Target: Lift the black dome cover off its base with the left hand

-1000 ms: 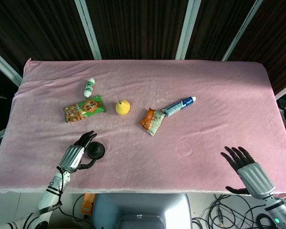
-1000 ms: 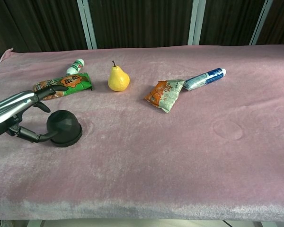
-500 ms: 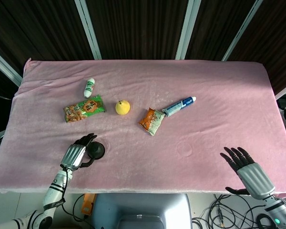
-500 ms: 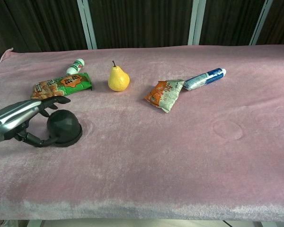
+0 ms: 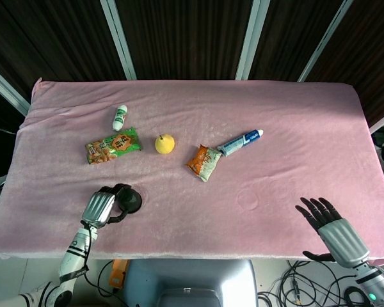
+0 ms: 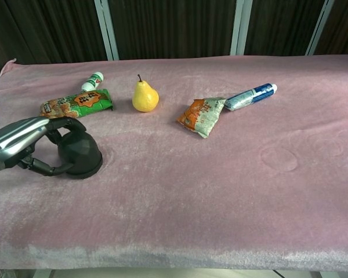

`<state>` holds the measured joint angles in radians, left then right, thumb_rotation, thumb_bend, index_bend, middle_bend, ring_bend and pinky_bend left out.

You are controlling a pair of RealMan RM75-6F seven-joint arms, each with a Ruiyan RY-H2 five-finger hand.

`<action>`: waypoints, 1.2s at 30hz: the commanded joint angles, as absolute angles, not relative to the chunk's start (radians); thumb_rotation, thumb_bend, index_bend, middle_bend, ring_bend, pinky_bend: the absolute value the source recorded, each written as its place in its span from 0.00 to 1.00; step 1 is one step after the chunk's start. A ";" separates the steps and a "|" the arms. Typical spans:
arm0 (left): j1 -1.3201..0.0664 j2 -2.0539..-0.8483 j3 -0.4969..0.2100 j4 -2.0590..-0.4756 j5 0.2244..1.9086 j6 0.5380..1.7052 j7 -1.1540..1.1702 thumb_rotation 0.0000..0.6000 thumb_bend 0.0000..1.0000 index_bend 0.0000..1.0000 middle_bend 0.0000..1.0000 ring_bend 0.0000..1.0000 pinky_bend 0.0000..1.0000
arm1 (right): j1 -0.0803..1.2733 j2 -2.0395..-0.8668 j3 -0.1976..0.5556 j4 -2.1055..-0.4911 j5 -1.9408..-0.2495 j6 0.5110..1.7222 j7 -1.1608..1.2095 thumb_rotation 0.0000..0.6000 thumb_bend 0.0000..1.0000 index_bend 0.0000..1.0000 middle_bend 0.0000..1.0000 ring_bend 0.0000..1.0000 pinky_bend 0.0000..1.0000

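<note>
The black dome cover point(image 5: 133, 201) point(image 6: 83, 154) sits on the pink cloth near the table's front left, and its base cannot be told apart beneath it. My left hand point(image 5: 101, 208) point(image 6: 22, 145) comes at it from the left. Its fingers curl over the dome's top and its thumb presses low on the near side, so the hand grips the cover. The dome rests on the cloth. My right hand point(image 5: 331, 230) hovers over the table's front right corner with fingers spread and nothing in it; only the head view shows it.
Behind the dome lie a green snack pack point(image 5: 113, 146) point(image 6: 75, 103) and a small white bottle point(image 5: 120, 118) point(image 6: 93, 81). A yellow pear point(image 5: 164, 143) point(image 6: 145, 97), an orange packet point(image 5: 203, 162) point(image 6: 202, 114) and a blue toothpaste tube point(image 5: 240, 142) point(image 6: 250, 96) lie mid-table.
My left hand's fingers, spread beside the dome before, have curled over its top and closed around it. The right hand has stayed put.
</note>
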<state>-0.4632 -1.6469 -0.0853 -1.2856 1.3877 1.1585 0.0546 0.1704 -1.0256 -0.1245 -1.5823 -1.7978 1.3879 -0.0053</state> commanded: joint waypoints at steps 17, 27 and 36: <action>-0.359 -1.511 -0.010 -1.437 1.542 1.378 0.104 1.00 0.32 0.30 0.36 0.45 0.36 | 0.175 -1.022 -0.126 -1.582 -1.800 1.383 0.003 1.00 0.00 0.00 0.00 0.05 0.17; -0.310 -1.515 0.011 -1.342 1.522 1.386 0.063 1.00 0.32 0.30 0.36 0.46 0.38 | 0.175 -1.023 -0.126 -1.578 -1.799 1.386 0.009 1.00 0.00 0.00 0.00 0.05 0.17; -0.297 -1.539 0.016 -1.244 1.502 1.350 0.096 1.00 0.32 0.19 0.24 0.32 0.36 | 0.177 -1.021 -0.128 -1.582 -1.801 1.382 0.003 1.00 0.00 0.00 0.00 0.05 0.17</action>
<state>-0.2998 -1.5415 0.0138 -1.2427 1.5082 1.3602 0.0916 0.1770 -1.0211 -0.1280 -1.5824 -1.8004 1.3816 0.0032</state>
